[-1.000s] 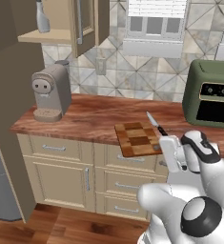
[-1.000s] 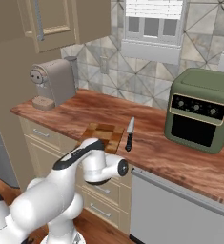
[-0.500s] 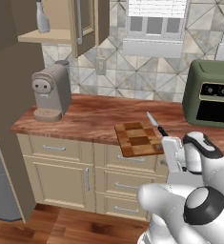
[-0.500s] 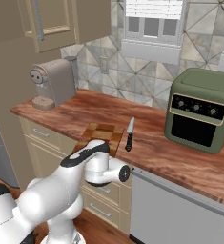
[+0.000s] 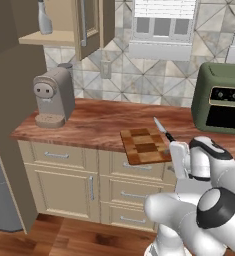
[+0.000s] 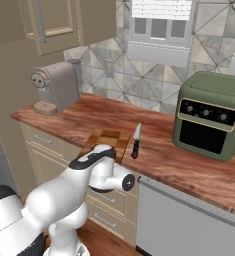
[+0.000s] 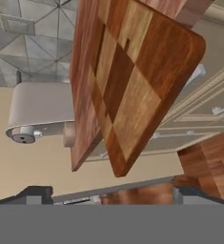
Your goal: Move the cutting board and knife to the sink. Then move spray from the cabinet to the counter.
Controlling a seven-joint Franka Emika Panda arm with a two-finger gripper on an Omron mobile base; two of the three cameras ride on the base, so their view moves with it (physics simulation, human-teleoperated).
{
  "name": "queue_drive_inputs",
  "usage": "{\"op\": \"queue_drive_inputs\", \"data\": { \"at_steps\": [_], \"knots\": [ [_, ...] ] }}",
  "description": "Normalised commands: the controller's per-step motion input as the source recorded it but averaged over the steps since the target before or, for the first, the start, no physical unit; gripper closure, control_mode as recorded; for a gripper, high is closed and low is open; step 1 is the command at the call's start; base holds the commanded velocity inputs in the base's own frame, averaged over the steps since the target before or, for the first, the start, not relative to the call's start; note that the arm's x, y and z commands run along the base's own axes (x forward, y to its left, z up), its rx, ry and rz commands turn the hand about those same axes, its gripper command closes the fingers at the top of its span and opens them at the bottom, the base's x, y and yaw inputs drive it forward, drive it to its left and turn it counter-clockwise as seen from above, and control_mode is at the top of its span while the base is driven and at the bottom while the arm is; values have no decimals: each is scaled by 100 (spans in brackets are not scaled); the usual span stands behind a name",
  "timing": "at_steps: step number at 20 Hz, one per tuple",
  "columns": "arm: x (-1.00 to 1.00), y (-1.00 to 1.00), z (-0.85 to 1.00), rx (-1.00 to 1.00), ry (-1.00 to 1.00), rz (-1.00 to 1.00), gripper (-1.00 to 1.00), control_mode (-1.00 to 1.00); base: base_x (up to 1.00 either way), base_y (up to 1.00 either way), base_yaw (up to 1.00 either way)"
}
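Now the gripper (image 7: 111, 193) has its fingers (image 7: 37, 193) spread wide and released, and the cutting board (image 7: 127, 81) lies ahead of them, untouched, overhanging the counter (image 7: 87, 71) edge.

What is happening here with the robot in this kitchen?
The robot's hand is open, near the front edge of the counter, facing the cutting board. It holds nothing yet. The knife lies on the counter just beside the board. The spray stands on the cabinet shelf.
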Motion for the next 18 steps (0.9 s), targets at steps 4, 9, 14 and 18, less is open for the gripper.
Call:
{"op": "queue_drive_inputs", "data": {
  "at_steps": [4, 9, 14, 18],
  "knots": [
    [11, 0, -8, 0, 0, -10, -100, -100, 0, 0, 0],
    [13, 0, -15, 0, 0, -9, -100, -100, 0, 0, 0],
    [14, 3, -20, 0, 0, -10, -100, -100, 0, 0, 0],
    [8, 1, -18, 0, 0, -10, -100, -100, 0, 0, 0]
  ]
}}
